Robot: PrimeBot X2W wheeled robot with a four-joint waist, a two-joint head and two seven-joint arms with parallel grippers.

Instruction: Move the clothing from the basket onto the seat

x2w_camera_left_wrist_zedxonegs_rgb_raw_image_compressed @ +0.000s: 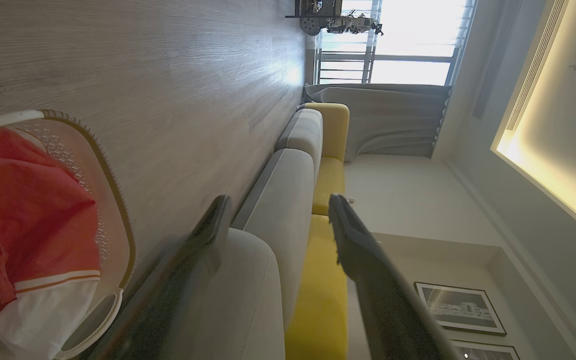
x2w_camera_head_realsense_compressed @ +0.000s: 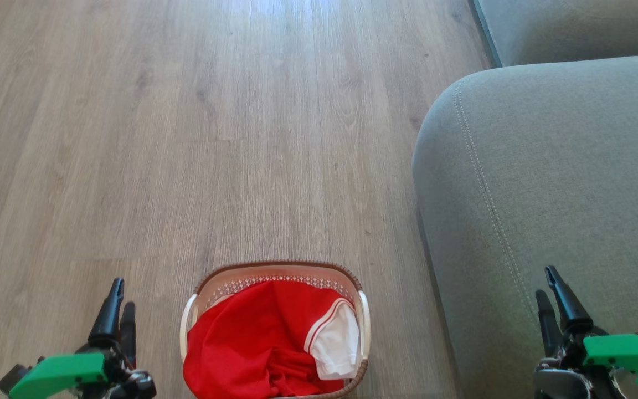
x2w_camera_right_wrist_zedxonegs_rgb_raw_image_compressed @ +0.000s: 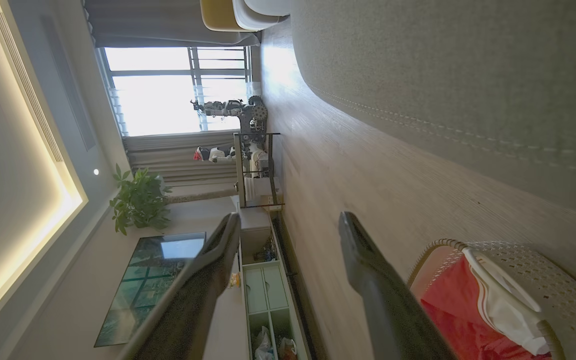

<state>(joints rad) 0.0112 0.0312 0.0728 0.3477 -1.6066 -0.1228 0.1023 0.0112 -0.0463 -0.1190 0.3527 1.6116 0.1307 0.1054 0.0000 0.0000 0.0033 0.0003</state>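
Observation:
The basket, cream with a brown woven rim, stands on the floor at the bottom middle of the head view. The clothing, bright red with a white striped panel, is heaped inside it. The grey-green seat lies to the basket's right. My left gripper hangs left of the basket, and my right gripper hovers over the seat's near edge. In the left wrist view the left gripper is open and empty, with the basket and clothing beside it. My right gripper is open too, near the basket.
Pale wood floor stretches ahead and to the left of the basket. A second grey cushion sits at the far right. A yellow sofa back runs behind the cushions. A low shelf unit and a plant stand across the room.

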